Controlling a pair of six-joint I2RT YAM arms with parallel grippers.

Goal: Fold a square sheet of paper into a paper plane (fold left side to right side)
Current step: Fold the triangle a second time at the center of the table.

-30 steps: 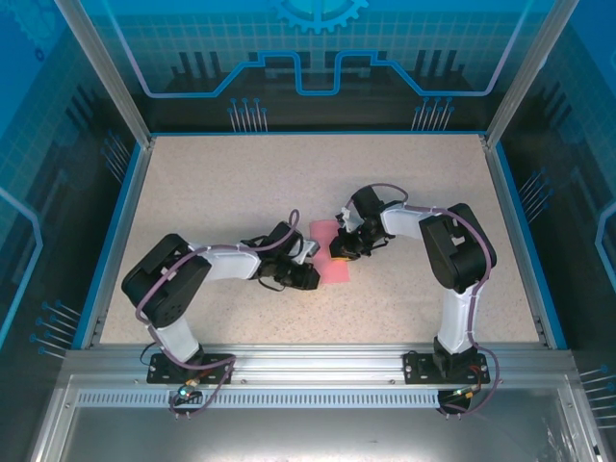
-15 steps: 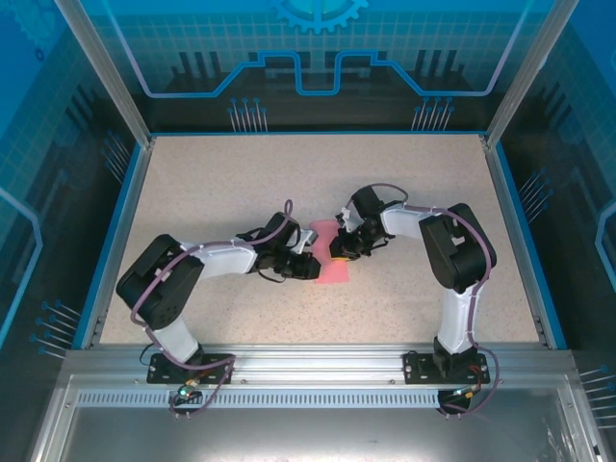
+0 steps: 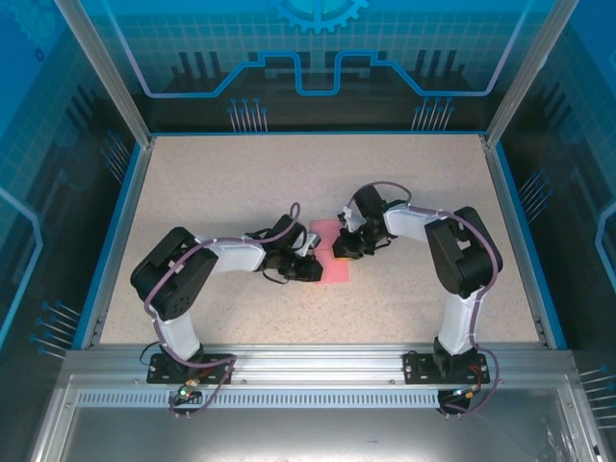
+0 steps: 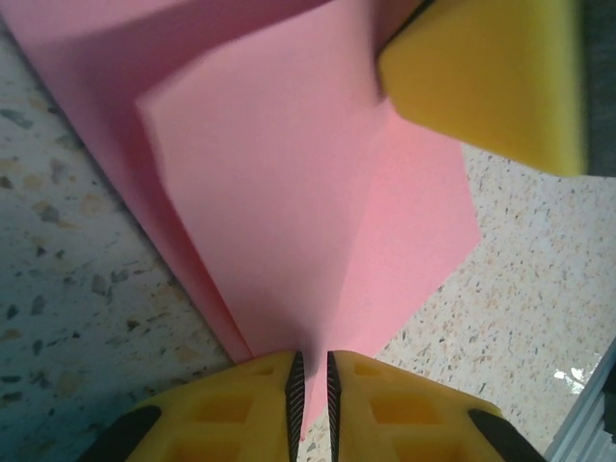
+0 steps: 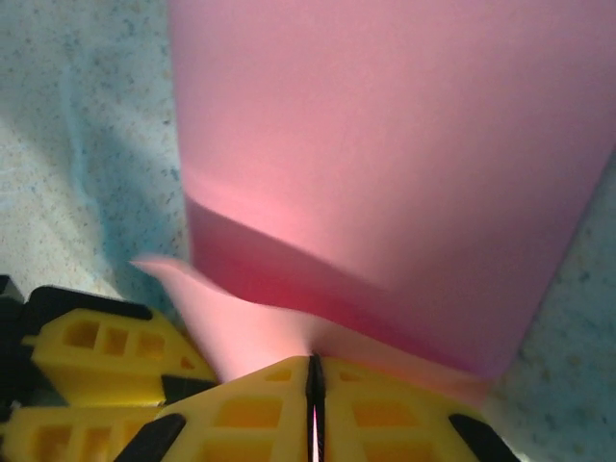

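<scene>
Resting on the speckled table [image 3: 212, 192] as a partly folded pink sheet of paper [image 3: 337, 272], layers lifting. Being reached at the sheet's left edge by the left pincer [image 4: 310, 371], partly open at the paper. Being clamped at the sheet's right side by the right pincer [image 5: 314, 371], closed on a raised pink layer.

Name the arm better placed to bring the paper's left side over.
Left, probably: the left gripper is partly open at the pink paper's left side; the right gripper pinches the opposite side, fit to anchor it.
</scene>
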